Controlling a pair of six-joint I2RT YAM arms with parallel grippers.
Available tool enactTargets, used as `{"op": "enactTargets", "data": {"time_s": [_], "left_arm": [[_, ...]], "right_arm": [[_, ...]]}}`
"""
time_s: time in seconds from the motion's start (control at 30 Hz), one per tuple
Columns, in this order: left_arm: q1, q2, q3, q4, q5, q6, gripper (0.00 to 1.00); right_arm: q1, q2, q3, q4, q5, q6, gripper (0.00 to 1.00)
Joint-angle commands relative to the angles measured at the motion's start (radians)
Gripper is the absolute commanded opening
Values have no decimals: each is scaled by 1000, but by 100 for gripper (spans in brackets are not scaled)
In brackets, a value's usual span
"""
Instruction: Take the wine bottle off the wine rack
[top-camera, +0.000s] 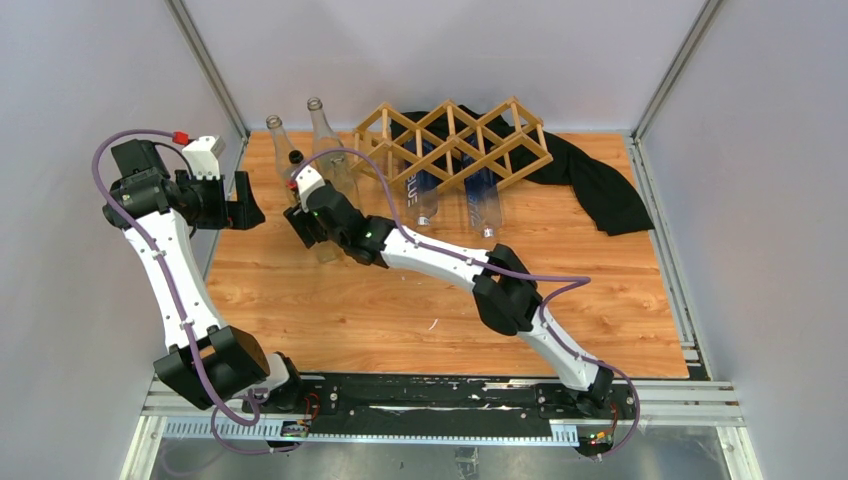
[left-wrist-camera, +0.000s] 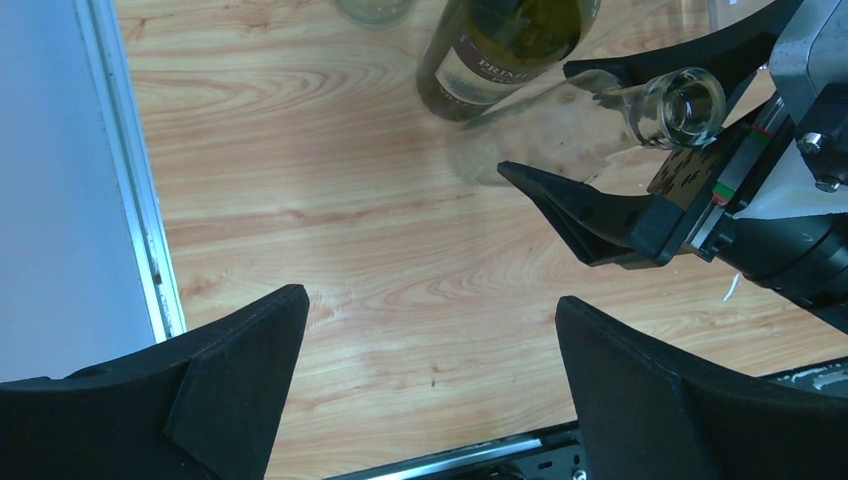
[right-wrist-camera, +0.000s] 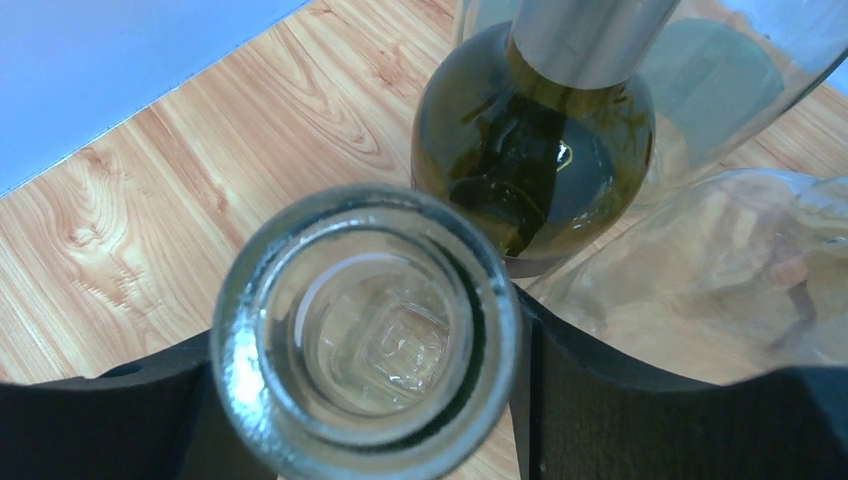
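Wine bottle (right-wrist-camera: 365, 330) of clear glass stands roughly upright near the wine rack's (top-camera: 450, 145) left end, out of its cells. Your right gripper (left-wrist-camera: 640, 125) has its fingers open around the neck just below the mouth. You cannot tell whether the base rests on the wooden table (top-camera: 400, 310).

An olive-green bottle (right-wrist-camera: 530, 180) with a silver foil top stands just beside it. Your left gripper (left-wrist-camera: 430, 390) hangs over bare wood near the table's left edge, fingers spread wide with nothing between them.

Two clear bottles (top-camera: 425, 195) lie in the rack's lower cells, necks toward you. A black cloth (top-camera: 600, 185) lies behind the rack's right end.
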Motion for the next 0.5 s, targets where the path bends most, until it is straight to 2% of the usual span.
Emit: {"op": "enactTargets", "data": {"time_s": [0.0,0.1,0.23,0.47], "left_arm": [[9,-5,8,-12,26,10,100],[8,-11,3,-11,39,6,100],[9,-17,1,-12,48,-2,100],[8,-26,8,-14,49,-10,100]], "right_arm": [[-4,-68,-44,38,25,-10,69],[-3,-101,-61,11,24,-9,80],[1,-130,-52,-48,30,-8,88],[8,-179,-1,-181,44,6,93]]}}
